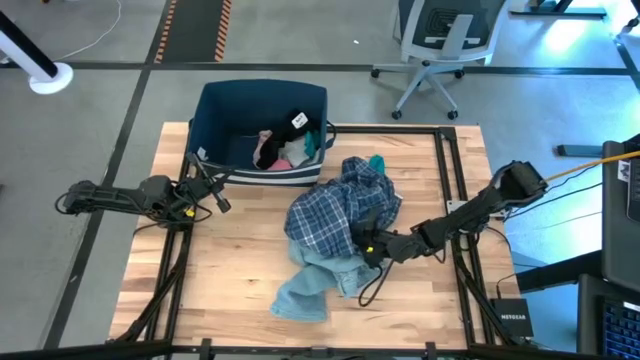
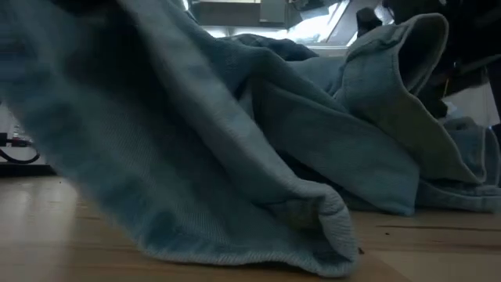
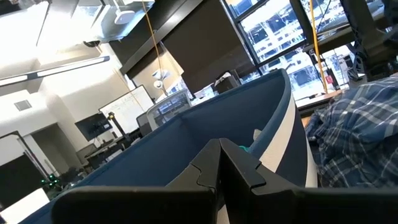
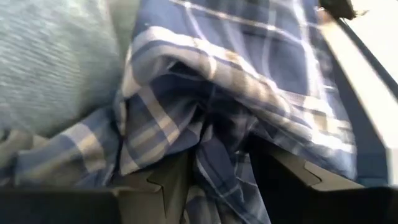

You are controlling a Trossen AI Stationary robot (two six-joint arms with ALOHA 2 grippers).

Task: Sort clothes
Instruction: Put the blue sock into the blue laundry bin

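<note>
The blue plaid shirt (image 1: 335, 210) lies bunched at the table's middle, on top of the light-blue jeans (image 1: 310, 285), which spread toward the near edge and fill the low view (image 2: 235, 157). A small teal item (image 1: 377, 161) lies at the shirt's far side. My right gripper (image 1: 368, 245) is at the shirt's near right edge, part open around a fold of it. My left gripper (image 1: 222, 190) is shut and empty by the near left corner of the navy bin (image 1: 225, 110). I cannot tell whether it touches the bin. The bin holds white and pink pieces (image 1: 275, 150) and a black piece (image 1: 290, 125). My right gripper pinches a bunched fold of the plaid shirt (image 4: 217, 149) between its two fingers (image 4: 168, 183), several layers thick. It comes low and nearly level from the table's right side. The shirt rests on the jeans and the table.
The bin stands at the table's far edge, left of centre; its wall fills the left wrist view (image 3: 186, 137). Black rails (image 1: 445, 190) run along the table's left and right sides. An office chair (image 1: 440, 40) stands beyond the far edge. Bare wood (image 1: 230, 260) lies near left.
</note>
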